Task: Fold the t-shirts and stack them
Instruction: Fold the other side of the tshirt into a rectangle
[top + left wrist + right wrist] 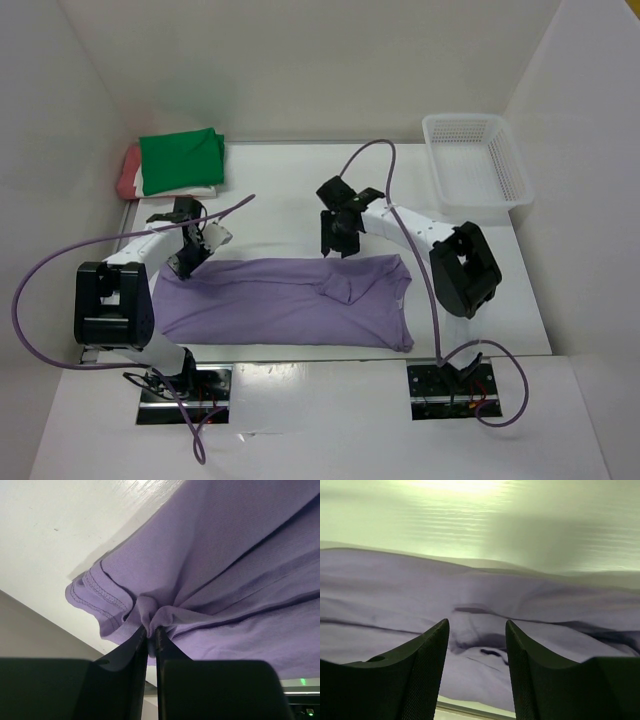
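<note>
The lavender-purple shirt (290, 300) lay spread across the near middle of the surface (280, 200), its long axis running from 9 o'clock to 3 o'clock in the overhead view. A stitched edge, probably the hem, was at the 9 o'clock end, and a small rumpled lump sat right of centre. The left tool (185, 265) was clamped on the shirt's far corner at the 9 o'clock end. The left wrist view showed its fingers pressed together with a pinch of purple cloth bunched between them, just beside the double-stitched edge. The right tool (336, 245) hung over the shirt's 12 o'clock edge, a little right of centre. Its fingers stood apart and held nothing, and the right wrist view showed cloth lying directly beneath them. The fold appeared well under way. The coming move likely turned on the right tool dropping onto that far edge, so that both tools gripped the same long side and could carry it toward 6 o'clock. The right arm was the nearer one to that point. From the shirt's 9 o'clock end, toward 11 o'clock, a stack sat by the far-left wall: the bright green shirt (182, 160) folded on top, the cream-white shirt (185, 190) under it, and the salmon-red shirt (128, 172) showing at the left side. Toward 2 o'clock stood the white mesh basket (515, 165), well apart from the shirt.
</note>
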